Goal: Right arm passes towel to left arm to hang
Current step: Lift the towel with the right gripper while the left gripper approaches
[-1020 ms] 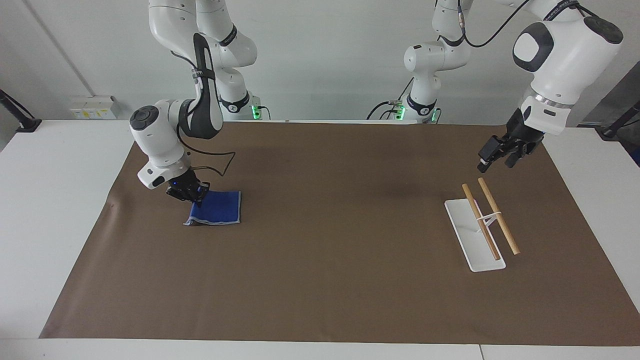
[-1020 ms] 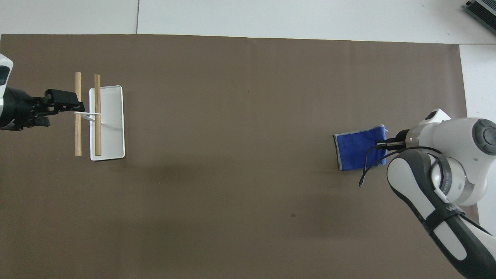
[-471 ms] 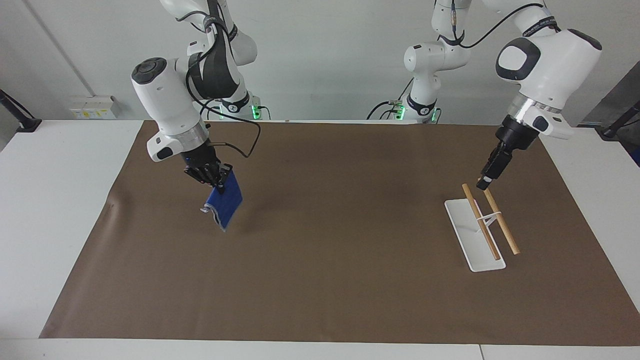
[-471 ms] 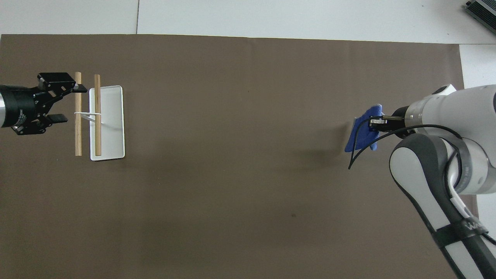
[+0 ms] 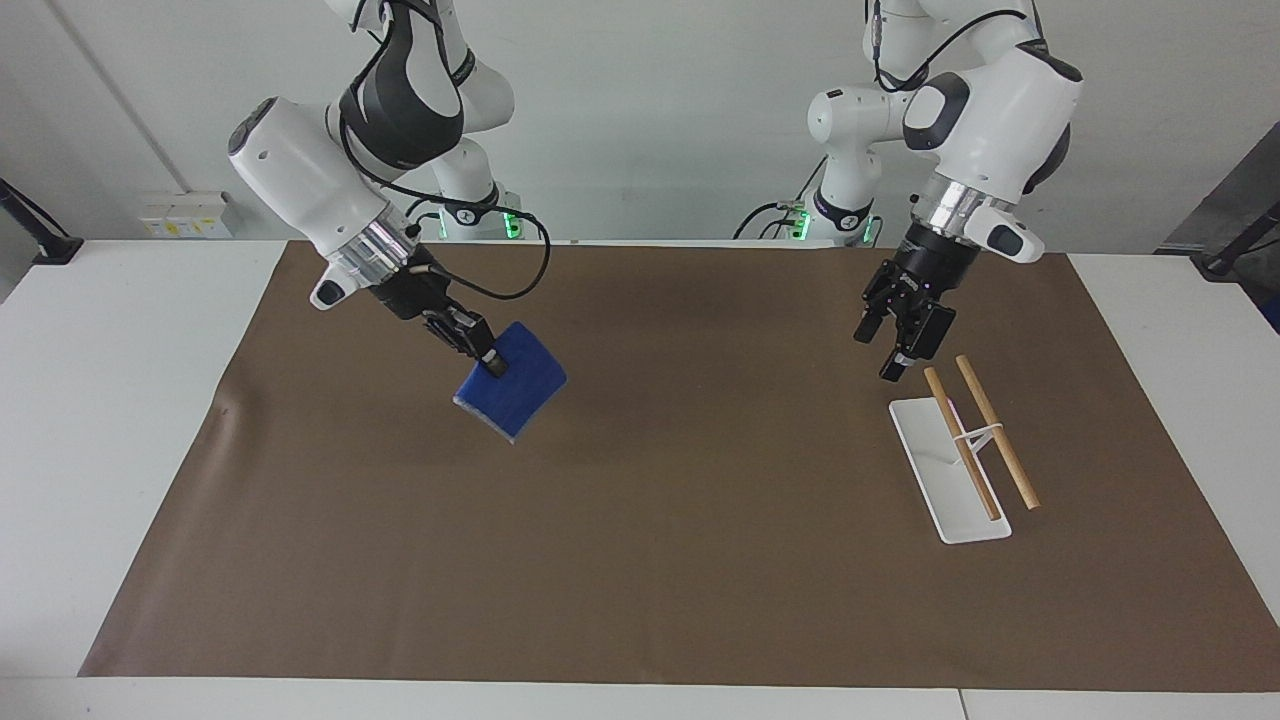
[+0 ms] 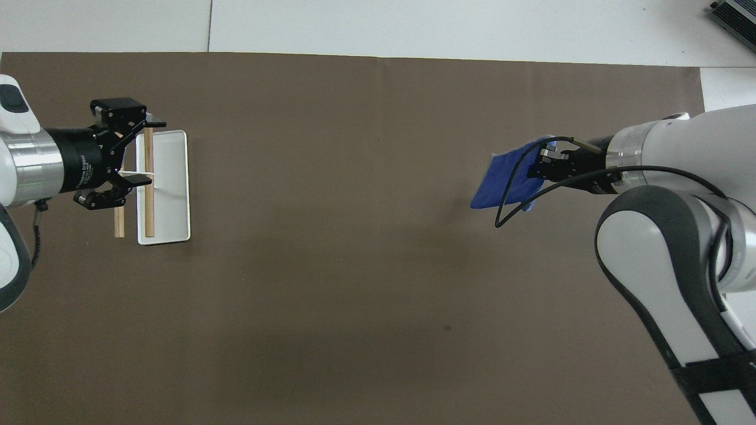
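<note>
The blue towel hangs in the air from my right gripper, which is shut on its upper edge over the brown mat toward the right arm's end of the table; it also shows in the overhead view held by the right gripper. My left gripper is open and empty, up in the air beside the wooden rods of the white rack. In the overhead view the left gripper covers the rods' upper ends, but most of the rack's white tray shows.
A brown mat covers most of the white table. A black cable loops from the right wrist beside the towel. The rack stands toward the left arm's end of the table.
My right gripper has lifted the towel off the mat and carried it toward the table's middle. My left gripper has swung from the table's end to beside the rods and now points down.
</note>
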